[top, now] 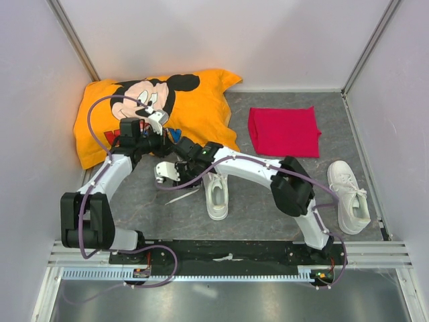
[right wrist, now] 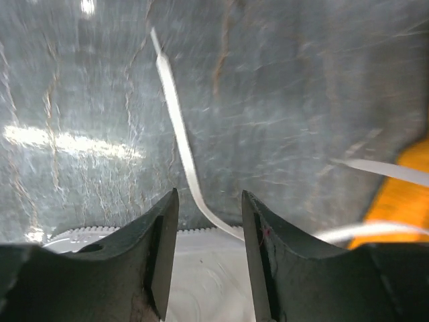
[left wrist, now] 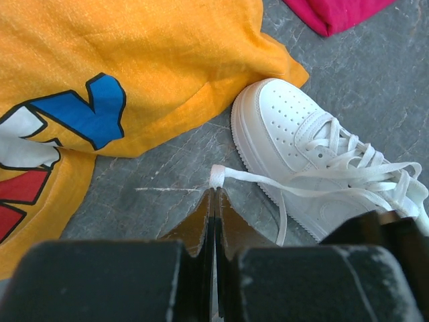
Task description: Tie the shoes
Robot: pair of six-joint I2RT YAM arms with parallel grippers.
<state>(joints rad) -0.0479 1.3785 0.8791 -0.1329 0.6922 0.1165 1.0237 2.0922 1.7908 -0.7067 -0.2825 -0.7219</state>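
3 pale lilac walls (top: 201, 40) enclose a grey stone-patterned tabletop (top: 255, 216) showing bright glare patches.

This is a robot test cell in a lab, not a home. An aluminium rail (top: 375, 251) carries a left arm (top: 110, 171) and a right arm (top: 248, 164), both cabled. Beyond the rail lies a grey stone-patterned worktop (top: 268, 194), boxed by plain white panel walls (top: 268, 40) on metal corner posts (top: 72, 40). Farther from the rail are mismatched props: an orange cartoon pillow (top: 194, 107), a red cloth (top: 283, 131) and white shoes (top: 216, 194).
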